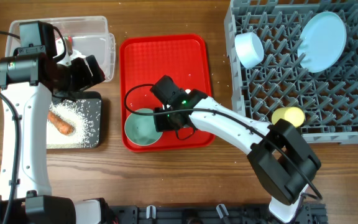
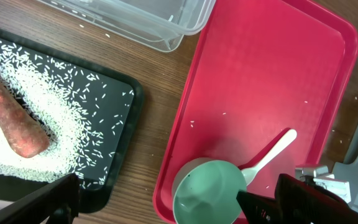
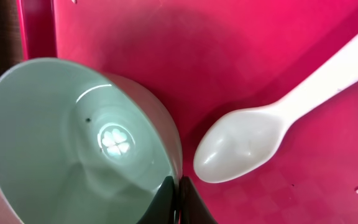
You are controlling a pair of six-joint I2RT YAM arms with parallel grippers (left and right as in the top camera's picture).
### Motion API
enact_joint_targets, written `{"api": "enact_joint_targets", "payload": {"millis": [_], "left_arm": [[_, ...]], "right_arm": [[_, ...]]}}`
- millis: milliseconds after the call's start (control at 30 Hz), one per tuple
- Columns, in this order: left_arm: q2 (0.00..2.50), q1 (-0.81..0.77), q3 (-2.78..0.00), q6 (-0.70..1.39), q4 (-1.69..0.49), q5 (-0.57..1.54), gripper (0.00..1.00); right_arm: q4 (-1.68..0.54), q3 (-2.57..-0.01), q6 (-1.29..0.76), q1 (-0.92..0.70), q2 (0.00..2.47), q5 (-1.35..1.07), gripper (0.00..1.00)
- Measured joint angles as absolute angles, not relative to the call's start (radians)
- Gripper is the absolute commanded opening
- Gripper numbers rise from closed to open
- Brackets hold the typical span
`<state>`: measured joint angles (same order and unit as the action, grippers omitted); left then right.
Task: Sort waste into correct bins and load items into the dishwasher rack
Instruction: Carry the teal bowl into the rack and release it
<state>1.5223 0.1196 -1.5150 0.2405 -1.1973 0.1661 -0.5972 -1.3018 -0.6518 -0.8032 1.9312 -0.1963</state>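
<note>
The job looks well past its middle. In the large grey plastic grid rack (image 1: pixel 328 106) stand one pale blue round plate (image 1: pixel 323 40), one white bowl (image 1: pixel 249 48) and one small yellow cup (image 1: pixel 288 115). The shallow black rectangular tray (image 2: pixel 129 118) holds one orange carrot (image 2: pixel 11 118) on a heap of white rice grains (image 2: pixel 48 118). The clear plastic tub (image 2: pixel 160 25) beside it shows only a scrap of red by the left arm, too hidden to name. No tissue can be made out.

Left to load are the pale blue-green bowl (image 3: pixel 73 143), which makes two bowls in all, and the single white plastic spoon (image 3: pixel 247 140). Both lie on the flat red tray (image 2: pixel 260 81), the spoon just beside the bowl. A few stray grains also dot the red tray and the wooden counter (image 1: pixel 166 180).

The right gripper (image 3: pixel 178 198) has its fingers clamped on the rim of that second bowl, one inside and one outside. Lifting it to the rack is likely the step in hand. The left gripper (image 1: pixel 92 71) hovers over the two bins with its fingers apart, holding nothing.
</note>
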Motion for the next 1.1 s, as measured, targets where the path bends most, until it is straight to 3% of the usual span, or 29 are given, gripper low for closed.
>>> {"api": "enact_joint_targets", "payload": {"millis": [167,300,433,533,633,733,933,1100], "left_arm": [[1.522,0.12,-1.515,0.241,-1.197,0.166,1.0],[1.522,0.12,-1.515,0.241,-1.197,0.166,1.0],[1.522,0.12,-1.515,0.241,-1.197,0.166,1.0],[1.522,0.12,-1.515,0.241,-1.197,0.166,1.0],[1.522,0.12,-1.515,0.241,-1.197,0.166,1.0],[1.522,0.12,-1.515,0.241,-1.197,0.166,1.0],[1.522,0.12,-1.515,0.241,-1.197,0.166,1.0],[1.522,0.12,-1.515,0.241,-1.197,0.166,1.0]], "right_arm": [[-0.6,-1.302,-0.649,-0.752,1.91,-0.19,0.04],[-0.645,-1.304,-0.604,-0.617,1.7,-0.078,0.04],[-0.696,-1.33,-0.53,-0.482,1.414,0.219,0.04],[-0.696,-1.338,-0.387,-0.428,1.285,0.613,0.04],[-0.695,-1.338,-0.231,-0.39,1.294,0.912,0.04],[-0.695,-1.338,-0.049,-0.325,1.344,1.06,0.04],[-0.68,-1.335,0.368,-0.247,1.533,1.147,0.04],[-0.646,-1.334,0.525,-0.247,1.633,1.156,0.04]]}}
